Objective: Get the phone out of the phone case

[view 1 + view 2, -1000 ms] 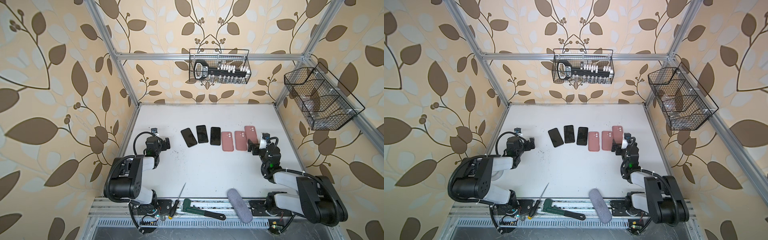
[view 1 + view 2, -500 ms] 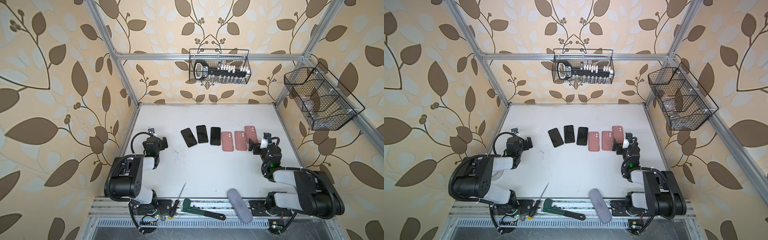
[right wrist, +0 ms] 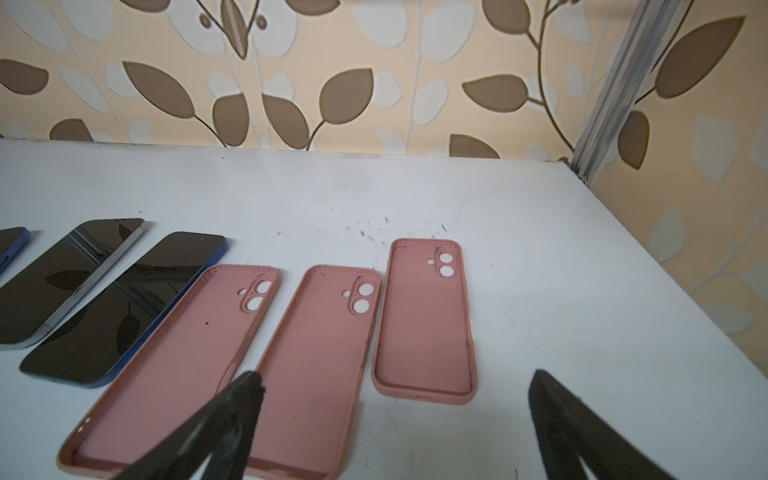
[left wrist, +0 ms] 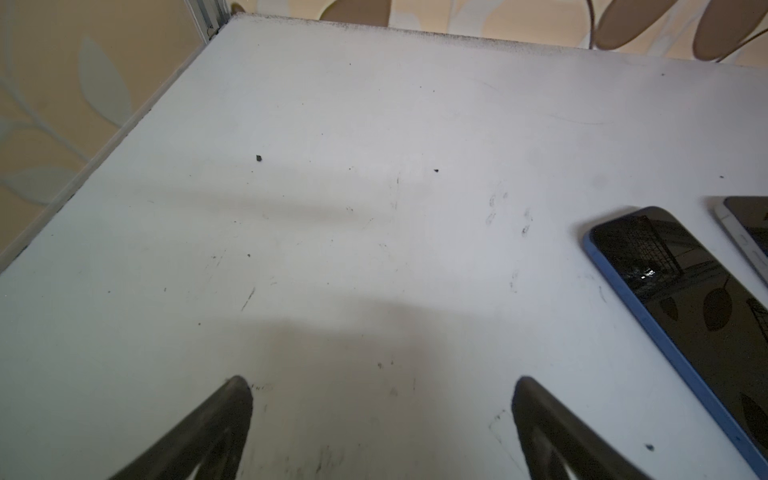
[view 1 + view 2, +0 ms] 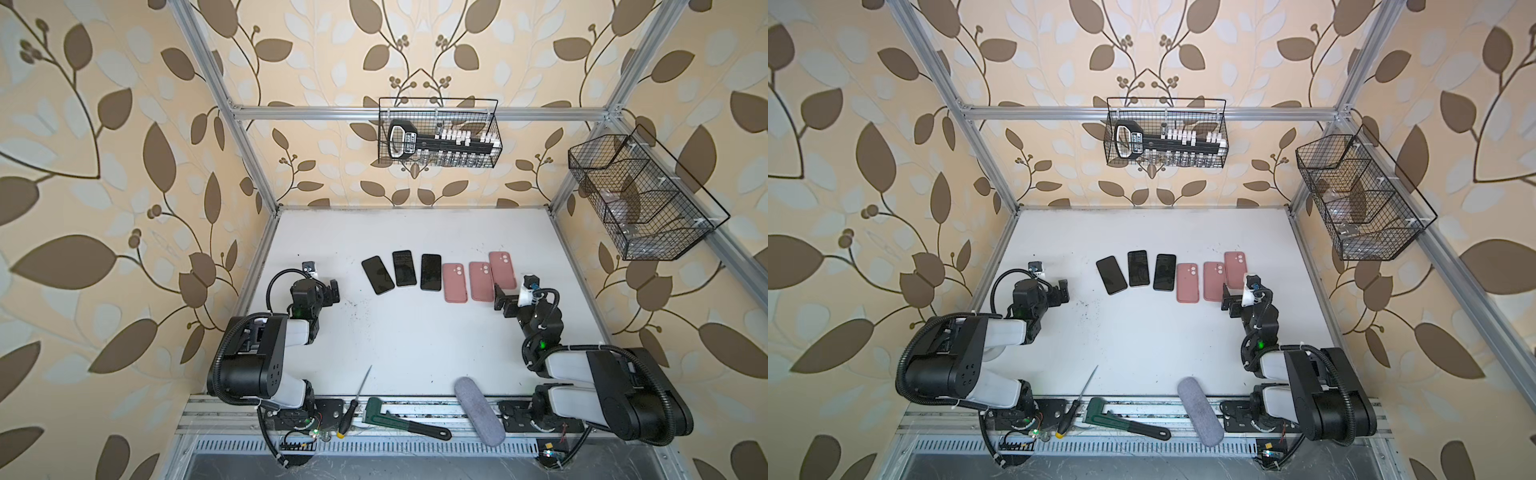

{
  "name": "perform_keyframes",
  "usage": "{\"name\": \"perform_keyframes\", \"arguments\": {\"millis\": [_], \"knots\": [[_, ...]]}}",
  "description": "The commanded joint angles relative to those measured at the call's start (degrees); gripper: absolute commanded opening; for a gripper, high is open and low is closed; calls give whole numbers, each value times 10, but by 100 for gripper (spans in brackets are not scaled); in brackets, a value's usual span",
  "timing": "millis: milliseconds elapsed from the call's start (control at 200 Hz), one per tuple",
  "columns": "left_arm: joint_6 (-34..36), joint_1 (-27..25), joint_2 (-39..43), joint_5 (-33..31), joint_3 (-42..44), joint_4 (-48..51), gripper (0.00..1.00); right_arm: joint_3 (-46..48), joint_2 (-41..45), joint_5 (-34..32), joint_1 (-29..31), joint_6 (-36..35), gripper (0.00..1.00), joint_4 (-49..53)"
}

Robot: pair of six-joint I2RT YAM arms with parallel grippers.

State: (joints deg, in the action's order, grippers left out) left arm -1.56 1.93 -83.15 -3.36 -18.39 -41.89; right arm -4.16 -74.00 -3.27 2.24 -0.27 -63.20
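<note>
Both of my grippers stand spread wide and hold nothing. My left gripper [image 4: 382, 382] sits low over the bare white table [image 4: 332, 208], its two dark fingertips [image 4: 239, 395] well apart, with the leftmost phone [image 4: 685, 316] lying screen-up near it. My right gripper [image 3: 392, 376] is spread the same way at the near end of the pink cases. One fingertip [image 3: 247, 390] overlaps the near ends of two of them, though from this angle I cannot tell whether it touches. All three cases lie open side up and empty: the first case [image 5: 453, 282], the middle case [image 5: 481, 281] and the far case [image 5: 502, 269], the last set a little further back. Left of them in both top views the phones lie bare in a fan — the leftmost phone, a pale-edged phone [image 5: 404, 268] and a third phone [image 5: 430, 272], which lies just beside the first case.
</note>
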Motion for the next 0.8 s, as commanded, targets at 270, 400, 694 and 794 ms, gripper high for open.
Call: {"name": "perform_keyframes", "arguments": {"millis": [270, 400, 694, 794], "knots": [[-7, 0, -23, -28, -32, -14, 99, -49, -29, 26, -11, -12, 100, 33], [-19, 1, -30, -54, -46, 6, 99, -68, -34, 10, -26, 15, 100, 63], [-18, 1, -20, -57, -30, -14, 99, -56, -27, 2, -27, 18, 100, 45], [-15, 1, -16, -48, -21, -27, 99, -25, -8, -20, -19, 16, 100, 6]]}}
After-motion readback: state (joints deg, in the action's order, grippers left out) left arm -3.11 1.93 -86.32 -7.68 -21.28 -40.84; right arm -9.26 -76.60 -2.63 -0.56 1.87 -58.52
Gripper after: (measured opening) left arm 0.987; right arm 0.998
